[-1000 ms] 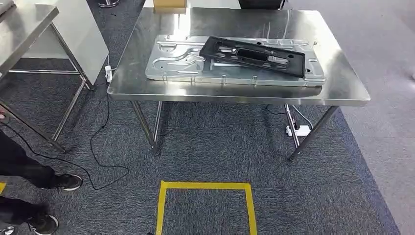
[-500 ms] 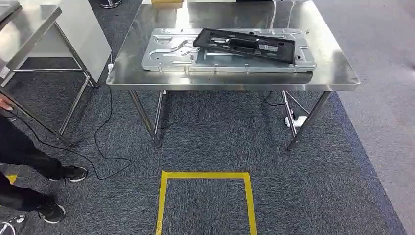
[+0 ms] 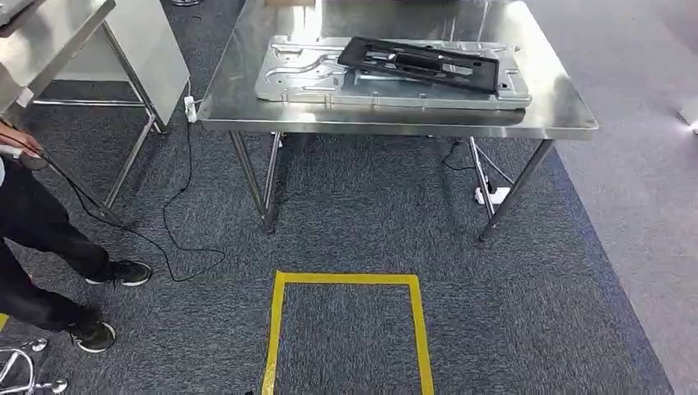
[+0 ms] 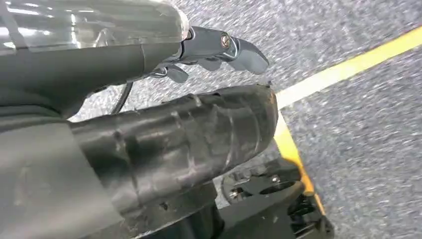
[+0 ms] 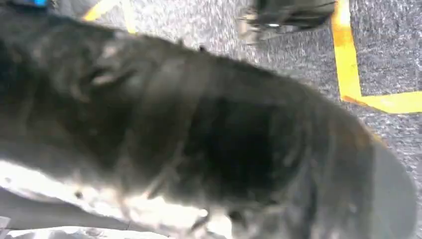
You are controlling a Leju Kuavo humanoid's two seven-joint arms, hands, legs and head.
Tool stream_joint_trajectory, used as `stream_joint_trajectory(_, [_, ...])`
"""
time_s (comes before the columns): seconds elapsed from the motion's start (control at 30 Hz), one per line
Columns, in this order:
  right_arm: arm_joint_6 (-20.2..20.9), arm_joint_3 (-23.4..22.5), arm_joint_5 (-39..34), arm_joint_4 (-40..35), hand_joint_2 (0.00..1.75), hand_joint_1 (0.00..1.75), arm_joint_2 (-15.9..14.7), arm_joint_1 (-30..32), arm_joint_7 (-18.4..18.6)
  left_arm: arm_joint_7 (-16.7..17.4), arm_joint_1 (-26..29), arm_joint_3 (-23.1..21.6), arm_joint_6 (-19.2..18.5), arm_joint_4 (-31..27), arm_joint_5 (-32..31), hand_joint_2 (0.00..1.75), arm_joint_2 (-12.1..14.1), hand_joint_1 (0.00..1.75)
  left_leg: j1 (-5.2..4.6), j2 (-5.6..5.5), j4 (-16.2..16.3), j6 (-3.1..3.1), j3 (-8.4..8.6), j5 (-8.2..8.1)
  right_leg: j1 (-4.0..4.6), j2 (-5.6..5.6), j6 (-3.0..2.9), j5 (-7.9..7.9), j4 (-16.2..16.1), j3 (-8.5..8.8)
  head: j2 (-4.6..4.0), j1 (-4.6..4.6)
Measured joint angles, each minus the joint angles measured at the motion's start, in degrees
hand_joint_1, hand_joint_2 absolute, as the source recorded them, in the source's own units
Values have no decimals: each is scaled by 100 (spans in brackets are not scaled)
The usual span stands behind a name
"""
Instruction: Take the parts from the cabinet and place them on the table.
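A silver stamped metal panel [image 3: 329, 78] lies flat on the steel table [image 3: 395, 123] ahead of me. A black frame-shaped part [image 3: 420, 64] rests across the top of the panel. In the left wrist view my left hand [image 4: 219, 47] hangs over the grey carpet, its dark fingers loosely extended and holding nothing. In the right wrist view my right hand [image 5: 224, 149] is a dark blurred mass above the carpet, and its fingers cannot be made out.
A yellow tape square [image 3: 346, 329] marks the carpet in front of me. A person in dark trousers and shoes [image 3: 49, 247] stands at the left beside a second steel table [image 3: 49, 41]. A cable [image 3: 177, 239] and a power strip [image 3: 487, 196] lie under the table.
The whole view has shifted: the table now sits higher in the picture. More of the person at the left has come into view.
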Motion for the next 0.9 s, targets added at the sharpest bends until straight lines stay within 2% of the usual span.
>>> stream_joint_trajectory(0.03, [-20, 0, -2, 0, 0, 0, 0, -3, -103, 0, -1, 4, 0, 0, 13, 0, -4, 0, 6, -3, 53, -19, -70, 25, -10, -1, -10, 134, -472, 349, 0, 2])
stream_joint_trajectory(0.07, [-31, 0, -7, -2, 0, 0, 0, -13, -199, -4, -3, 7, 4, 0, 22, 0, -4, 0, 5, -8, 119, -42, -123, 40, -18, 1, -33, 115, -1029, 755, 0, 0])
stream_joint_trajectory(0.1, [-28, 0, -24, -2, 0, 0, 0, -27, -268, -7, -1, 7, 9, 0, 24, 0, -4, 0, -27, -12, 191, -65, -195, 44, 25, 4, -55, -40, -1434, 983, 0, 2])
stream_joint_trajectory(0.13, [-11, 0, -48, -2, 0, 0, 0, -30, -317, -9, -2, 11, 9, 0, 28, 0, -7, 0, -28, -8, 215, -111, -219, 75, 32, 11, -107, -105, -1514, 1005, 0, -7])
stream_joint_trajectory(0.17, [43, 0, -74, -2, 0, 0, 0, -31, -366, -9, -3, 15, 9, 0, 31, 0, -7, 0, -25, -7, 220, -151, -238, 111, 42, 14, -123, -98, -1514, 961, 0, 0])
stream_joint_trajectory(0.2, [116, -2, -98, -2, 0, 0, 0, -30, -399, -13, -3, 22, 9, 0, 35, 0, -7, 0, -15, -5, 206, -190, -244, 149, 56, 16, -166, -71, -1507, 939, 0, -2])
stream_joint_trajectory(0.23, [180, -4, -120, -2, 0, 0, 2, -20, -424, -13, 7, 28, 9, 0, 35, 0, -4, 0, -27, -9, 217, -232, -263, 178, 12, 9, -233, -9, -1554, 894, 0, 0])
stream_joint_trajectory(0.27, [276, -9, -147, 0, 0, 0, 2, -30, -441, -13, 10, 35, 9, 0, 37, 0, -4, 0, 13, -45, 287, -269, -304, 51, 5, -23, -289, 45, -1559, 861, 0, 0])
stream_joint_trajectory(0.3, [414, -15, -179, 0, 0, 0, 0, -34, -454, -15, 14, 37, 4, 0, 37, 0, -4, 0, 18, -49, 537, -311, -424, -266, 8, -26, -338, 95, -1558, 789, 0, -9])
stream_joint_trajectory(0.37, [579, -24, -230, 0, 0, 0, 0, -31, -524, -17, 28, 39, 2, 0, 37, 0, -4, 0, 46, -51, 1399, -356, -694, -884, 30, -41, -368, 192, -1549, 642, 0, -7])
stream_joint_trajectory(0.4, [621, -28, -249, 0, 0, 0, 0, -25, -575, -20, 28, 44, 2, 0, 39, 0, -4, 0, 48, -51, 1768, -366, -788, -1037, 39, -42, -365, 245, -1537, 570, 0, -7])
stream_joint_trajectory(0.43, [656, -35, -260, 0, 0, 0, 0, -20, -627, -20, 29, 48, 2, 0, 46, 0, -4, 0, 47, -51, 1954, -366, -790, -1028, 42, -42, -360, 290, -1518, 492, 0, -9])
stream_joint_trajectory(0.47, [689, -50, -260, 0, 0, 0, 0, -16, -666, -20, 32, 50, 2, 0, 61, 0, -4, 0, 47, -52, 1886, -359, -660, -873, 42, -42, -353, 334, -1495, 419, 0, -9])
stream_joint_trajectory(0.5, [700, -61, -260, 0, 0, 0, 0, -17, -697, -22, 33, 52, 2, 0, 72, 0, -4, 0, 47, -52, 1570, -345, -406, -651, 42, -41, -345, 369, -1473, 353, 0, -9])
stream_joint_trajectory(0.53, [708, -63, -260, 0, 0, 0, 0, -17, -729, -24, 30, 57, 4, 0, 72, 0, -2, 0, 46, -52, 1067, -324, -52, -444, 42, -38, -328, 399, -1452, 305, 0, -9])
stream_joint_trajectory(0.57, [737, -66, -262, 0, 0, 0, 0, -19, -752, -28, 20, 61, 4, 0, 74, 0, -2, 0, 43, -54, 514, -284, 329, -360, 42, -34, -308, 427, -1434, 284, 0, -9])
stream_joint_trajectory(0.6, [763, -68, -262, 0, 0, 0, 0, -21, -767, -33, 8, 68, 6, 0, 81, 0, -2, 0, 19, -56, 110, -250, 572, -473, 64, -33, -277, 457, -1413, 250, 0, -9])
stream_joint_trajectory(0.63, [785, -70, -262, 0, 0, 0, 0, -22, -778, -39, 8, 81, 7, 0, 83, 0, -2, 0, 7, -56, -41, -234, 627, -490, 68, -38, -240, 496, -1406, 228, 0, -2])
stream_joint_trajectory(0.67, [794, -74, -262, 0, 0, 0, 0, -23, -795, -46, 10, 87, 7, 0, 83, 0, -2, 0, -5, -55, -40, -220, 553, -487, 62, -44, -202, 542, -1413, 211, 0, -4])
stream_joint_trajectory(0.7, [796, -81, -262, 0, 0, 0, 0, -27, -800, -48, 11, 90, 7, 0, 83, 0, -2, 0, -18, -56, -34, -185, 540, -465, 51, -46, -173, 583, -1428, 208, 0, -2])
stream_joint_trajectory(0.73, [794, -87, -262, 0, 0, 0, 0, -22, -800, -48, 29, 92, 7, 0, 85, 0, -2, 0, -2, -53, -74, -125, 522, -411, 65, -43, -124, 621, -1441, 208, 0, -2])
stream_joint_trajectory(0.77, [791, -103, -262, -2, 0, 0, -2, -20, -802, -48, 32, 96, 7, 0, 85, 0, -7, 0, 40, -20, -114, -67, 505, -336, 39, -32, -103, 543, -1375, 181, 0, -2])
stream_joint_trajectory(0.8, [787, -109, -258, 0, 0, 0, -7, -18, -799, -48, 28, 98, 7, 0, 87, 0, -7, 0, 30, -20, -114, -12, 449, -290, 37, -11, -90, 282, -1198, 104, 0, 8])
stream_joint_trajectory(0.83, [785, -114, -258, -2, 0, 0, -9, -9, -797, -50, 22, 98, 7, 0, 85, 0, -7, 0, 27, -14, -103, 29, 388, -256, 31, -6, -85, -44, -857, -14, 0, 13])
stream_joint_trajectory(0.87, [783, -116, -256, 0, 0, 0, -9, -6, -795, -50, 24, 98, 7, 0, 85, 0, -7, 0, 19, -11, -93, 45, 324, -217, 30, -2, -64, -355, -412, -152, 0, 15])
stream_joint_trajectory(0.9, [780, -125, -249, 0, 0, 0, -9, -5, -795, -50, 29, 101, 7, 0, 85, 0, -7, 0, 11, -4, -80, 44, 256, -177, 29, -2, -40, -567, 23, -268, -2, 11])
